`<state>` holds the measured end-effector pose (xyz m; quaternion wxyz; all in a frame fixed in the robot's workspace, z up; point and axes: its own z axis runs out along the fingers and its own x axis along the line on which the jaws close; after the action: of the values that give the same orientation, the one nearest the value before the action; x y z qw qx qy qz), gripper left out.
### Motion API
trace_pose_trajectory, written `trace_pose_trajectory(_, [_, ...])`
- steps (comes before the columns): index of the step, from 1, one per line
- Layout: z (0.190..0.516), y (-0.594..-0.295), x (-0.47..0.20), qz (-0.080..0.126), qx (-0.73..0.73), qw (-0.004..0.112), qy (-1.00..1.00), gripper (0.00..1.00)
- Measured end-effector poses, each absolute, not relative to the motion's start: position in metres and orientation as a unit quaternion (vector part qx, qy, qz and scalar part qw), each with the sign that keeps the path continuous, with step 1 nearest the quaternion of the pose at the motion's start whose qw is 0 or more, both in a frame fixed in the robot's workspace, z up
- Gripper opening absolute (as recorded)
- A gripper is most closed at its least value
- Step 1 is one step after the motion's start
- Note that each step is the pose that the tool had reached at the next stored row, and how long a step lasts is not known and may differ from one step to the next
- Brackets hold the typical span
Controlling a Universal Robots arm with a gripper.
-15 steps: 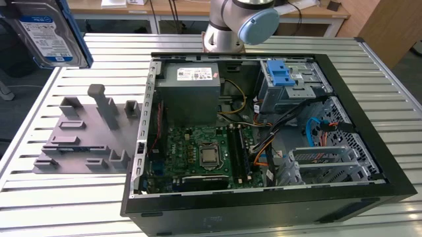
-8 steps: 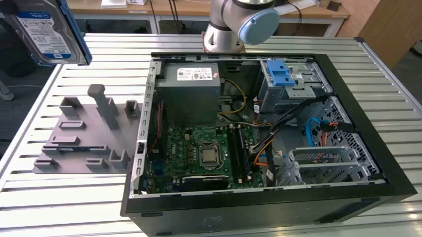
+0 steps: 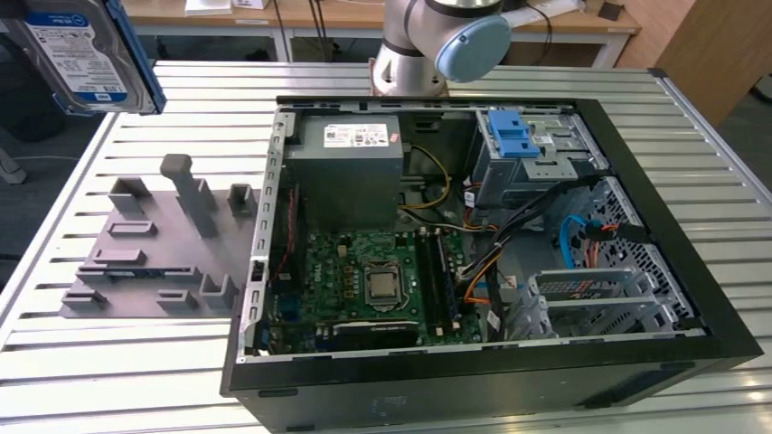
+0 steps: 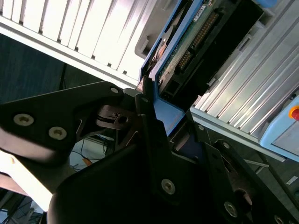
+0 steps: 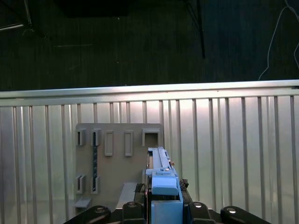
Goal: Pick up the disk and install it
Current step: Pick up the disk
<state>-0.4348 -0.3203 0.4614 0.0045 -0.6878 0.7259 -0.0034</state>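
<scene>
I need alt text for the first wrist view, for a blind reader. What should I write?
The gripper holds the disk edge-on by its blue bracket over a slatted metal table. A grey tray with slots lies on the table beyond the disk.

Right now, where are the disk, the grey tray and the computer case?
disk (image 3: 79, 50), exterior view, on its blue-and-white label.
grey tray (image 3: 163, 250), exterior view, on its flat base.
computer case (image 3: 483, 380), exterior view, on its black outer wall.
</scene>
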Motion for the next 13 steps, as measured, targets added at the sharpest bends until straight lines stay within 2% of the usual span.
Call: trace_pose_trajectory(13, [0.4631,-0.3225,-0.4296,-0.004,-0.688,0.003,0.726,0.36])
